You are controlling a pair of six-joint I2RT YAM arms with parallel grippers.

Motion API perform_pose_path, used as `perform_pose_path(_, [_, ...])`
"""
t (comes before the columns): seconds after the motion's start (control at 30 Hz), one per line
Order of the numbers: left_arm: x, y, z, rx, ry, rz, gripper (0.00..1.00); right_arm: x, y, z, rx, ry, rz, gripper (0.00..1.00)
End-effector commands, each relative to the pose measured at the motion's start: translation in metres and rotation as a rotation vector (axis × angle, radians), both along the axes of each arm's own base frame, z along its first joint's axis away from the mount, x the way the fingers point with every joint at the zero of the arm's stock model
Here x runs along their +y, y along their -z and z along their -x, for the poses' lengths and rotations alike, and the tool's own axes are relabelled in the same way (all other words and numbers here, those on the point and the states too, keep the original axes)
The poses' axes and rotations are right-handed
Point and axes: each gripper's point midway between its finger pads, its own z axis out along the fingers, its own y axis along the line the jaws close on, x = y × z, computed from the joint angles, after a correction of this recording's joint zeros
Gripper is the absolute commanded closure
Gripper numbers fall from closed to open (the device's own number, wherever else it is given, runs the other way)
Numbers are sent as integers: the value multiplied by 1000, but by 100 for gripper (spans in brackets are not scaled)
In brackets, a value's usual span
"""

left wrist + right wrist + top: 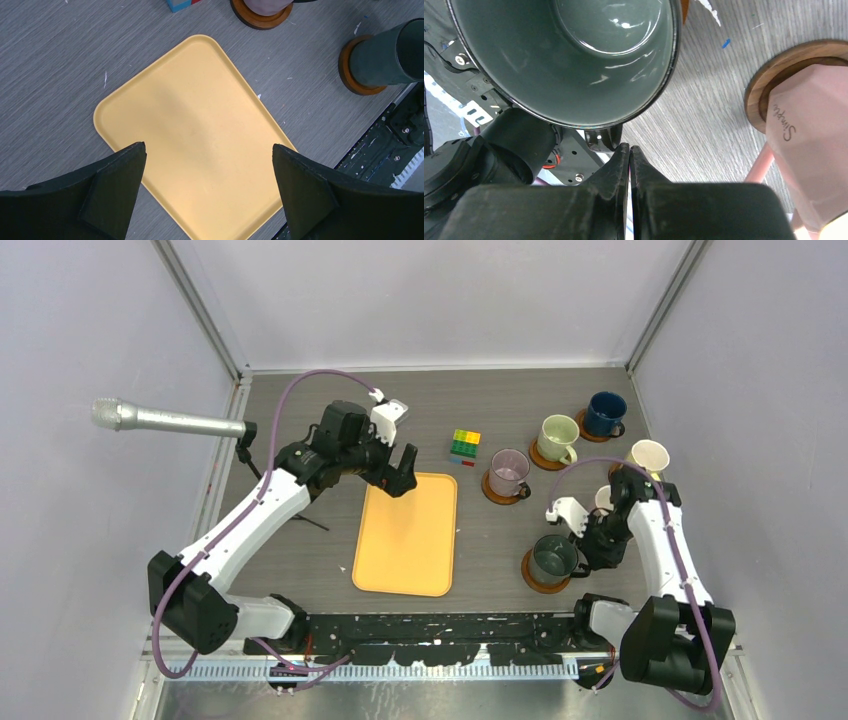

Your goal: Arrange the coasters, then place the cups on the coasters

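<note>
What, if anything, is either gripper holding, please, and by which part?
Nothing. Left gripper open above the tray; right gripper shut, empty, beside the dark green mug.

R gripper (629, 148) boxed btwn green mug (574, 60), pink mug (814, 125).

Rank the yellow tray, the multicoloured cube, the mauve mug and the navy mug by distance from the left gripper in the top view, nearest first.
From the left gripper:
1. The yellow tray, directly under it.
2. The multicoloured cube, just to its right.
3. The mauve mug, right of the cube.
4. The navy mug, far back right.
</note>
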Motion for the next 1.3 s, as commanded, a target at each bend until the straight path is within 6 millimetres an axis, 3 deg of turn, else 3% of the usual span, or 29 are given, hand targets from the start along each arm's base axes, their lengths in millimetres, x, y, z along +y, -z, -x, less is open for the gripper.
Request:
perform_pose_path(0.0, [-6, -8, -4, -34, 13, 21, 0, 10, -2, 12, 9, 7, -32, 92])
perform_pose_path(0.3, [-8, -5, -3, -23, 19, 25, 0, 27, -3, 32, 29, 14, -77, 91])
perform_pose_path(0.57, [-8, -4, -3, -18, 15, 28, 0, 39, -5, 29, 33, 11, -90, 90])
perform_pose_path(0.77, [-6, -3, -1, -23, 14, 24, 0, 50, -11, 40, 65, -64, -126, 88])
perform_pose_path(1.0, [-5, -1, -1, -25, 9, 26, 0, 48, -13, 40, 82, -40, -109, 87])
perform_pose_path(1.27, [-3, 2, 0, -26, 13, 15, 0, 46, -29, 31, 89, 24, -87, 83])
